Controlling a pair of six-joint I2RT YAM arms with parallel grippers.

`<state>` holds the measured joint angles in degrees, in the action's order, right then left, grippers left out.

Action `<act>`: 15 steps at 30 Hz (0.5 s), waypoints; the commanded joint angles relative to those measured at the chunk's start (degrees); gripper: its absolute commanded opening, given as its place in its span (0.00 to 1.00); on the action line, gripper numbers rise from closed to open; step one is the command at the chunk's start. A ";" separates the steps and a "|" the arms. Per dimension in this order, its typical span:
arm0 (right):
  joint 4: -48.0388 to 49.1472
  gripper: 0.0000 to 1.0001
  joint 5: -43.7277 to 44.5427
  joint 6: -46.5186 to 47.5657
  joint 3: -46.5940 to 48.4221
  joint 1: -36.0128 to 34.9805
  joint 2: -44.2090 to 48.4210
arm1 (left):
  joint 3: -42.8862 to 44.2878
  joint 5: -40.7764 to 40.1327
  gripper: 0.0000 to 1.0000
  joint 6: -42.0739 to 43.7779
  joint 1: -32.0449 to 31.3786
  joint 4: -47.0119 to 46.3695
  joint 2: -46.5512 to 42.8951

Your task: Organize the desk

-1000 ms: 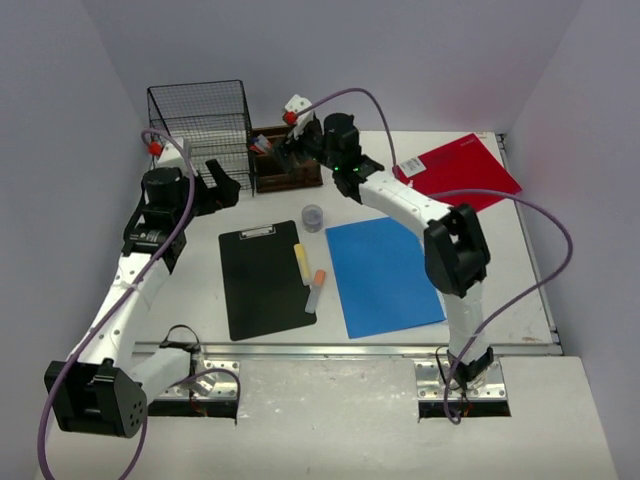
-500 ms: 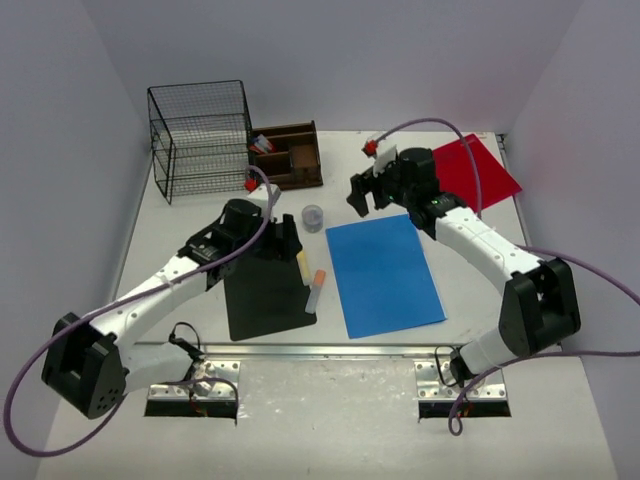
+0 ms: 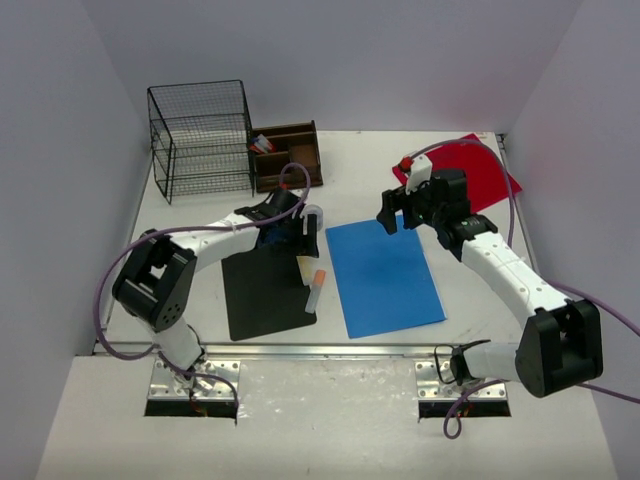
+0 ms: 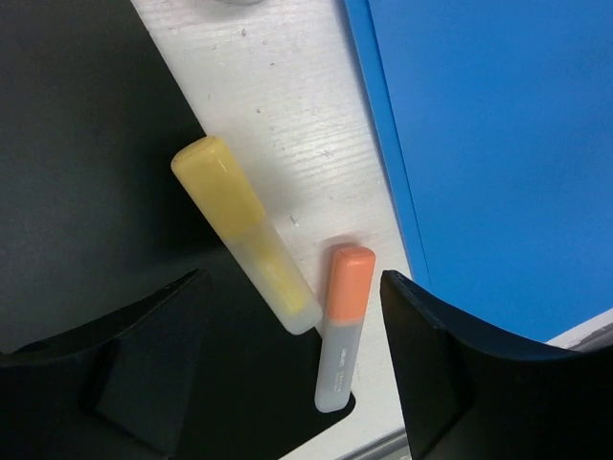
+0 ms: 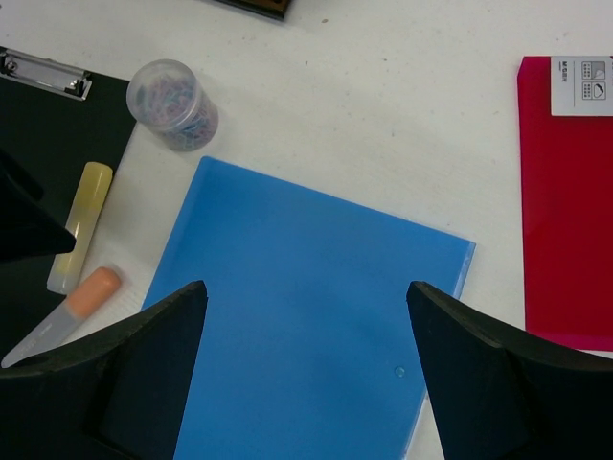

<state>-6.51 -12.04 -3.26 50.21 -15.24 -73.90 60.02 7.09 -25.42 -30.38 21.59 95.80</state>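
Observation:
The white desk [image 3: 365,160] holds a black clipboard [image 3: 262,295], a blue folder [image 3: 385,275] and a red folder [image 3: 472,168]. A yellow highlighter [image 4: 244,230] and an orange-capped highlighter [image 4: 342,326] lie at the clipboard's right edge. My left gripper [image 3: 293,232] hovers above them, open and empty, its fingers either side of both pens in the left wrist view [image 4: 292,287]. My right gripper [image 3: 393,210] is open and empty above the blue folder's far end [image 5: 305,292].
A black wire basket [image 3: 203,140] and a small brown wooden organizer [image 3: 290,155] stand at the back left. A small clear jar of clips [image 5: 172,103] sits between the clipboard and the blue folder. A silver rail [image 3: 330,350] runs along the front edge.
My left arm swung from beside the wire basket to above the highlighters. My right arm left the organizer and moved right and nearer, over the blue folder.

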 commanded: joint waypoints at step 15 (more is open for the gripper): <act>0.98 0.86 -2.36 -0.88 -0.38 0.83 0.51 | 8.13 -5.54 0.54 -2.27 -0.32 4.15 13.20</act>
<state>-6.59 -13.09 -3.51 49.19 -14.70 -73.89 66.40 3.71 -27.28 -30.41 25.20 106.83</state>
